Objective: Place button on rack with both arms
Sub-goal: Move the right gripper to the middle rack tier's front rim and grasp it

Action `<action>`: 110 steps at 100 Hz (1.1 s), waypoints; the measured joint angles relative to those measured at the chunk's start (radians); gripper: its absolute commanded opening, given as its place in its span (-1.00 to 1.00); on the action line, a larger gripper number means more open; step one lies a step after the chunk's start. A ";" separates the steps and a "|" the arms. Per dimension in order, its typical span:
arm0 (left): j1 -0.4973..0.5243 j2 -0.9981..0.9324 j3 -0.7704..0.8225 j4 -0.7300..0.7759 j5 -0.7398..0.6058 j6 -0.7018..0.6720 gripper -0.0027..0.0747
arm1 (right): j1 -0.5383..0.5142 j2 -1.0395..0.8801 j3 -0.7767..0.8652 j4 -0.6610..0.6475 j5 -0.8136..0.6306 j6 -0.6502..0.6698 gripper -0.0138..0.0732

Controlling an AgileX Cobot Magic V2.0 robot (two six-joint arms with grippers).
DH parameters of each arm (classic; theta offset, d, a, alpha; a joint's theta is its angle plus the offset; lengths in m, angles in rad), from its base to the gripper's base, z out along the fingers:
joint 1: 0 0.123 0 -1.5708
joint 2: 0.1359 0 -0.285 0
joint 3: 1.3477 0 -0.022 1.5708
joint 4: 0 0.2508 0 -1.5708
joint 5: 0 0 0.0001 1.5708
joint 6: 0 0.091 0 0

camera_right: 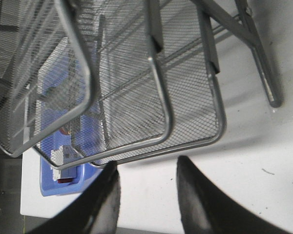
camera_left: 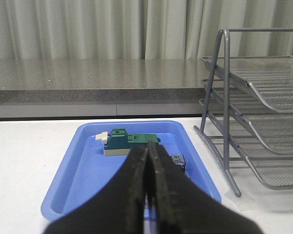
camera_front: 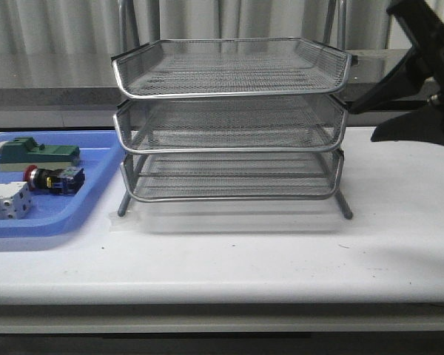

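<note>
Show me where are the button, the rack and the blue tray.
button (camera_front: pixel 53 179), front view, on its black body.
rack (camera_front: pixel 229 95), front view, on the top tier's front rim.
blue tray (camera_front: pixel 96 194), front view, on its bare floor at right.

Even, bright overhead light. The rack (camera_front: pixel 229 122) casts a soft shadow on the white desk (camera_front: pixel 281 251). Close jaws look blurred in both wrist views; the counter (camera_left: pixel 88 73) shows mild glare.

From my console I see a matte black left pincer (camera_left: pixel 147 195) with broad tapering fingers, a right pincer (camera_right: pixel 147 195) with two dark, curved, glossy-edged fingers, and an angular black right arm (camera_front: pixel 422 74).
</note>
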 measured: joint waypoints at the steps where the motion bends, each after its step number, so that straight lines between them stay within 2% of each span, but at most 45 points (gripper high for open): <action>1: 0.000 0.000 0.000 0.000 0.000 0.000 -0.98 | 0.000 0.007 0.000 0.006 0.001 -0.003 0.02; 19: 0.000 0.000 0.000 0.000 0.000 0.000 -0.98 | 0.000 0.080 -0.028 0.045 0.017 -0.050 0.02; 62: 0.000 0.000 0.000 0.000 0.000 0.000 -0.98 | 0.000 0.231 -0.158 0.053 0.085 -0.059 0.02; 93: 0.000 0.000 0.000 0.000 0.000 0.000 -0.98 | 0.000 0.292 -0.183 0.053 0.106 -0.059 0.02; 100: 0.000 0.000 0.000 0.000 0.000 0.000 -0.98 | 0.000 0.301 -0.183 0.053 0.114 -0.059 -0.07; 110: 0.000 0.000 0.000 0.000 0.000 0.000 -0.98 | 0.000 0.311 -0.184 0.053 0.122 -0.059 -0.38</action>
